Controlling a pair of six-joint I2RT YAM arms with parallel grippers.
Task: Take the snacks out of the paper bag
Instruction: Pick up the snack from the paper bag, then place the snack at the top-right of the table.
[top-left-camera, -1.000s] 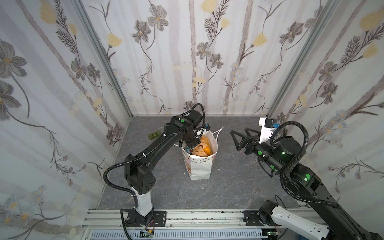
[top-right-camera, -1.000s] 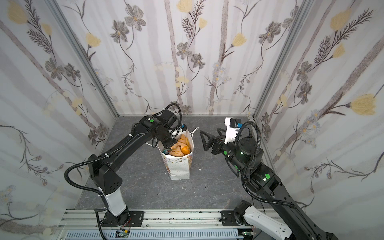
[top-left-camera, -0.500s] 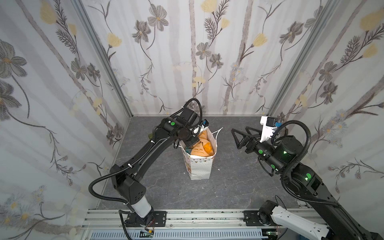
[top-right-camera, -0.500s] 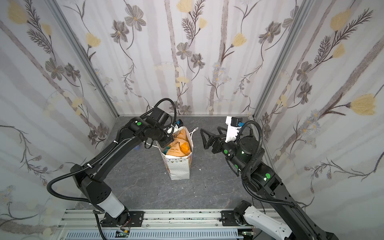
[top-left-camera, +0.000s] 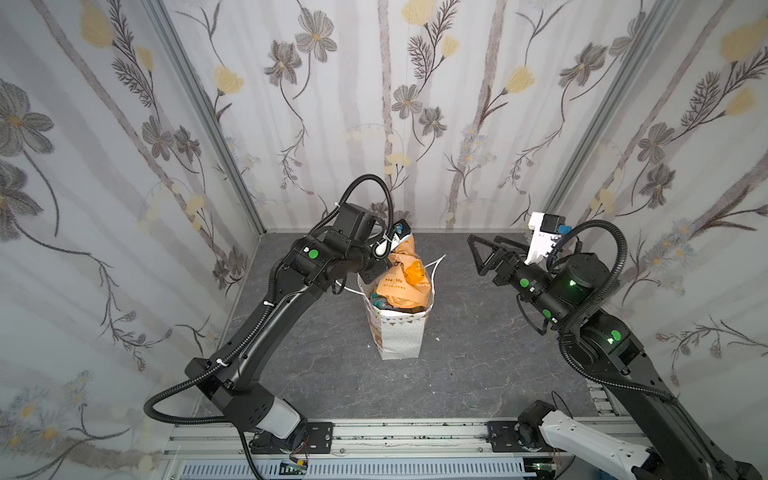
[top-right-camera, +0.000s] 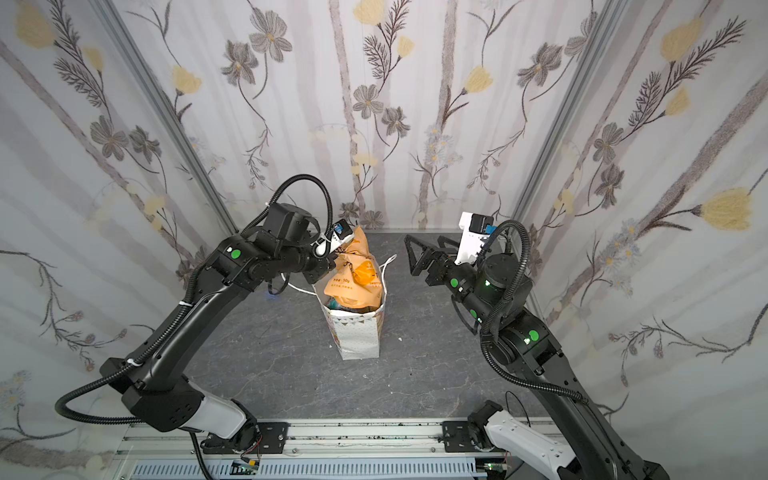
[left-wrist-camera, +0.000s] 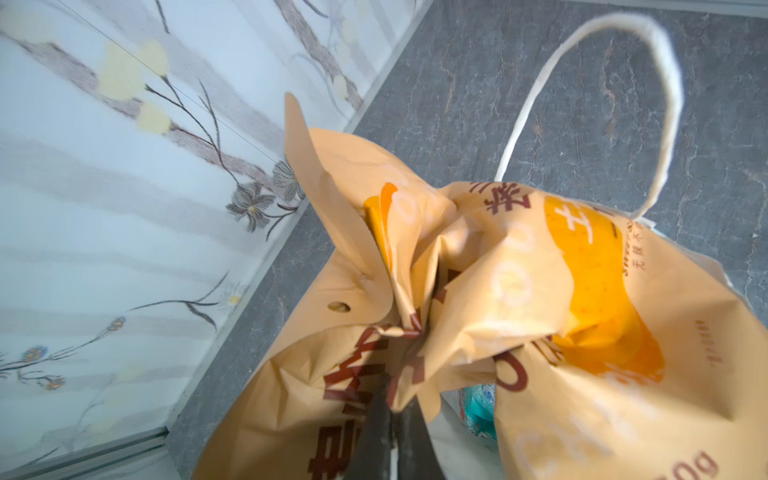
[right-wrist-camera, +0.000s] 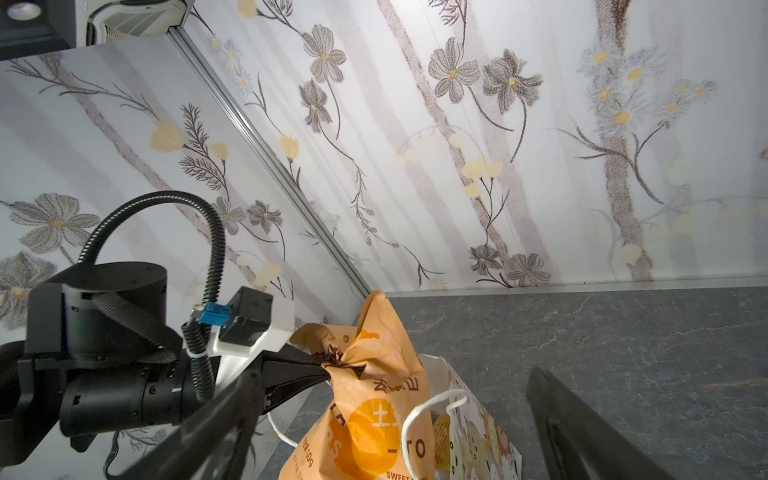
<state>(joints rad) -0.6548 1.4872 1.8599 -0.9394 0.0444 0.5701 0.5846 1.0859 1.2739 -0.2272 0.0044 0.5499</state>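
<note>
The white paper bag (top-left-camera: 398, 334) (top-right-camera: 360, 337) stands upright mid-table in both top views. My left gripper (top-left-camera: 387, 258) (top-right-camera: 332, 259) (left-wrist-camera: 401, 401) is shut on the crumpled top of an orange-yellow snack packet (top-left-camera: 405, 272) (top-right-camera: 356, 272) (left-wrist-camera: 511, 291) (right-wrist-camera: 374, 399). The packet is raised above the bag's rim, its lower part still inside. A teal packet (left-wrist-camera: 482, 409) shows in the bag beneath it. My right gripper (top-left-camera: 484, 246) (top-right-camera: 424, 249) (right-wrist-camera: 392, 374) hovers open to the right of the bag, level with its mouth, holding nothing.
Floral-papered walls (top-left-camera: 374, 124) close in the grey stone table (top-left-camera: 478, 365) at the back and on both sides. A metal rail (top-left-camera: 395, 440) runs along the front edge. The bag's cord handles (left-wrist-camera: 665, 83) (right-wrist-camera: 415, 419) hang loose outwards.
My left gripper has risen from the bag's mouth and drawn the orange-yellow packet up and back with it. The right arm has barely moved.
</note>
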